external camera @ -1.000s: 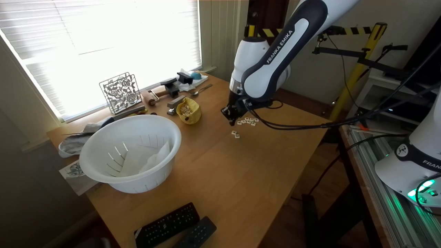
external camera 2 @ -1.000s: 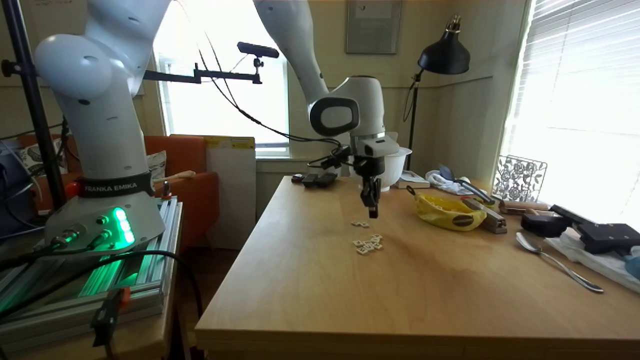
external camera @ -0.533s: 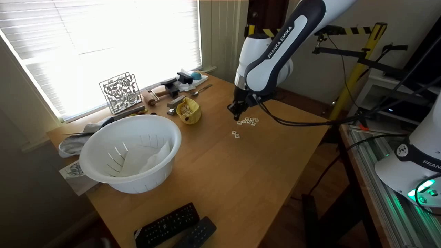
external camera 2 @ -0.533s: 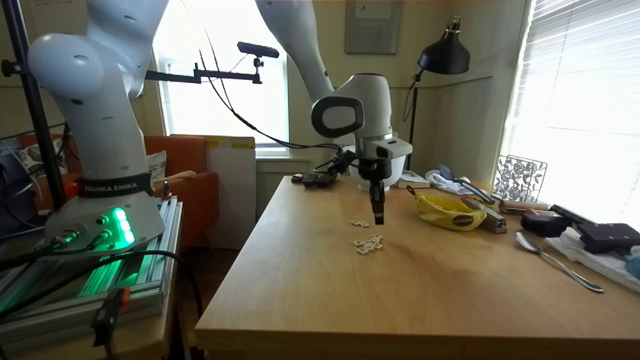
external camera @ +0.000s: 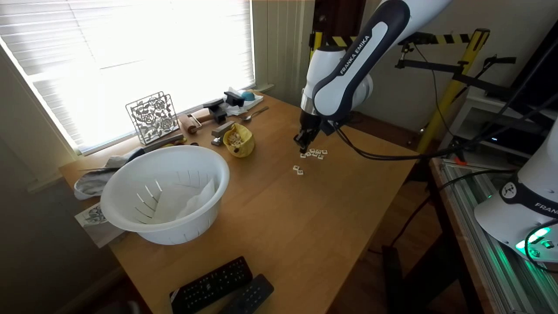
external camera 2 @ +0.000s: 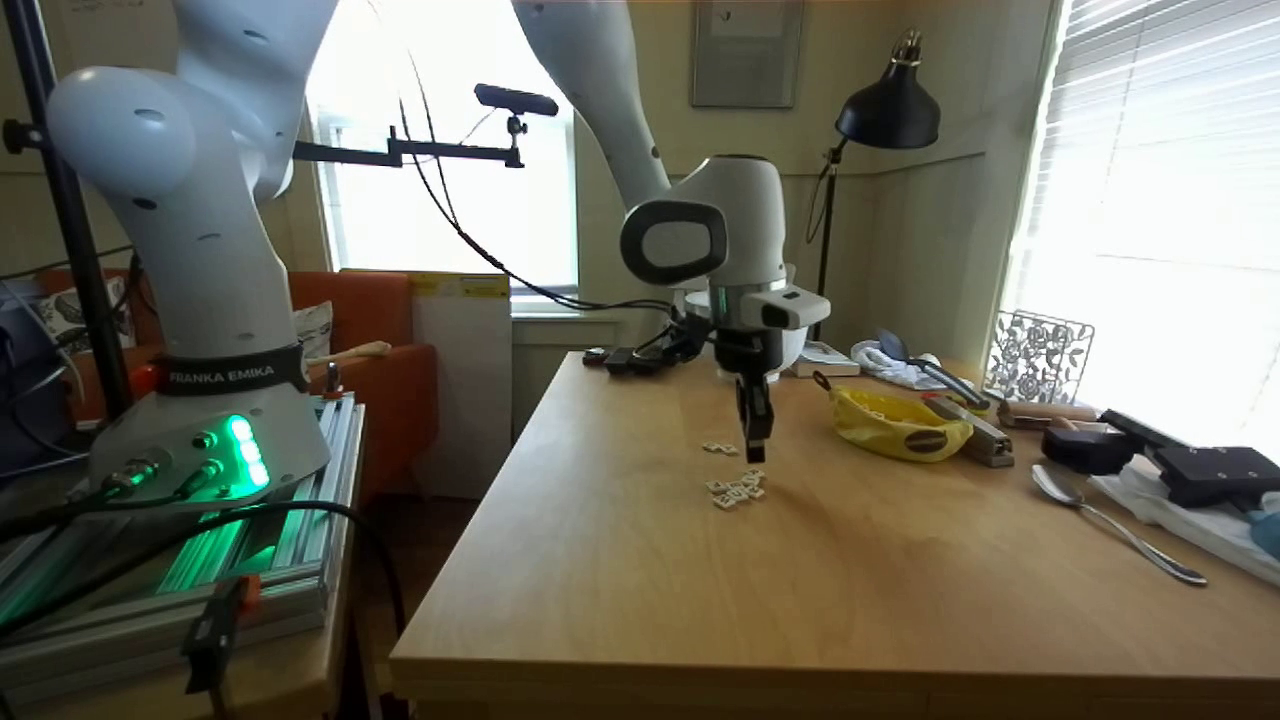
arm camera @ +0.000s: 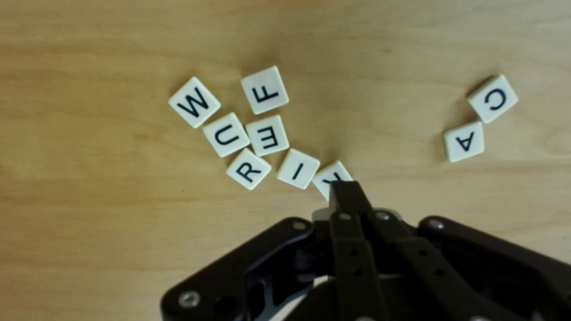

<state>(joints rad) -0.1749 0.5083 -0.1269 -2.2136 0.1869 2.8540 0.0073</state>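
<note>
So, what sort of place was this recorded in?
Probably a room in a home, perhaps a living room or home office: an orange upholstered seat, a tall black lamp with a flared shade and white slatted window blinds suggest it.

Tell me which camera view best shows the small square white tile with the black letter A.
The wrist view: the small square white tile lies whole and uncovered there, its black A readable. In both exterior views it is one of a pair of tiny pale tiles, too small to tell which.
</note>
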